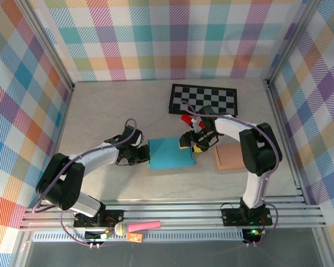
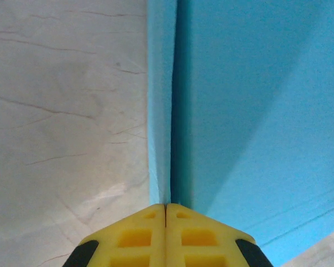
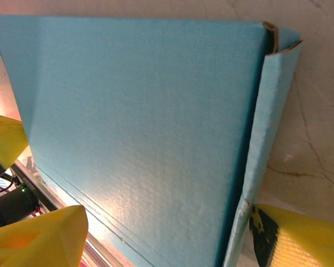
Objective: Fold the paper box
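Note:
The paper box (image 1: 170,154) is a flat light-blue cardboard piece lying mid-table between both arms. My left gripper (image 1: 144,155) is at its left edge, shut. In the left wrist view its yellow fingertips (image 2: 166,207) meet with nothing between them, right at the crease where a raised side flap (image 2: 160,111) joins the main panel (image 2: 256,111). My right gripper (image 1: 192,143) is at the box's right edge, open. In the right wrist view its jaws (image 3: 164,225) stand wide apart, with the blue panel (image 3: 145,111) and an upright side flap (image 3: 267,128) between them.
A black-and-white checkerboard (image 1: 203,100) lies behind the box. A tan cardboard box (image 1: 229,157) sits to the right of the right gripper. A small red object (image 1: 186,118) is near the checkerboard's front edge. Plaid walls surround the table.

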You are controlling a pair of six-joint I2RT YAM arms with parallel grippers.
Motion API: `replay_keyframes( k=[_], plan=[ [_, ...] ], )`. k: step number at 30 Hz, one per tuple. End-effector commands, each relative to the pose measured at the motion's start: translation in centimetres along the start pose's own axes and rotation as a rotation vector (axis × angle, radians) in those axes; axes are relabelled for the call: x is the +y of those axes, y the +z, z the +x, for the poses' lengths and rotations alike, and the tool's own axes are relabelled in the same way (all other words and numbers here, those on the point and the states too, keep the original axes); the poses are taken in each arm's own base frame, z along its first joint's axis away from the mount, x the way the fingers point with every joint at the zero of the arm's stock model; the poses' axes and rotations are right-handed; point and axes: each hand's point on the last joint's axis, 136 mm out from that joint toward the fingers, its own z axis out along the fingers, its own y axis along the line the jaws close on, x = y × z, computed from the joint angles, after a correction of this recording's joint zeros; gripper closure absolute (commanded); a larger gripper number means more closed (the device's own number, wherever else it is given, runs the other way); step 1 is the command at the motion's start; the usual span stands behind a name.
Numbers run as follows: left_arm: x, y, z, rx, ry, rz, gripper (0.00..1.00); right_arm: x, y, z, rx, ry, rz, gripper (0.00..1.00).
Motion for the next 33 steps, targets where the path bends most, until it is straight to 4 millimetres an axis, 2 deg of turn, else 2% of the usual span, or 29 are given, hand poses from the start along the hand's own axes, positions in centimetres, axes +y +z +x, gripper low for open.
replay_keyframes(
  k=[1, 6, 13, 18, 23, 28, 33],
  plan=[
    [4.0, 0.7, 2.5, 0.077, -0.081, -0.107, 0.99, -0.1, 0.1, 0.4, 0.006, -0.018, -0.002, 0.23],
    [4.3, 0.6, 2.4, 0.078, -0.094, -0.096, 0.99, 0.0, -0.5, 0.6, -0.016, -0.032, 0.003, 0.19],
    [3.1, 0.2, 1.4, 0.057, -0.086, -0.054, 0.98, 1.5, 0.5, 0.1, 0.015, -0.008, -0.118, 0.20],
    [2.4, 0.4, 1.0, 0.055, -0.082, -0.029, 0.97, 3.3, 0.4, -0.7, 0.014, 0.012, -0.213, 0.32],
    [0.4, -1.0, -0.9, -0.018, -0.068, 0.032, 0.91, 4.4, -0.1, -0.6, 0.002, 0.040, -0.258, 0.47],
    [-2.5, -2.8, -3.2, -0.121, -0.043, 0.150, 0.81, 4.0, -0.1, 0.2, -0.002, 0.048, -0.227, 0.53],
    [-3.1, -4.0, -3.7, -0.159, -0.051, 0.170, 0.76, 3.2, 0.3, 0.7, 0.014, 0.078, -0.199, 0.58]
  ],
)
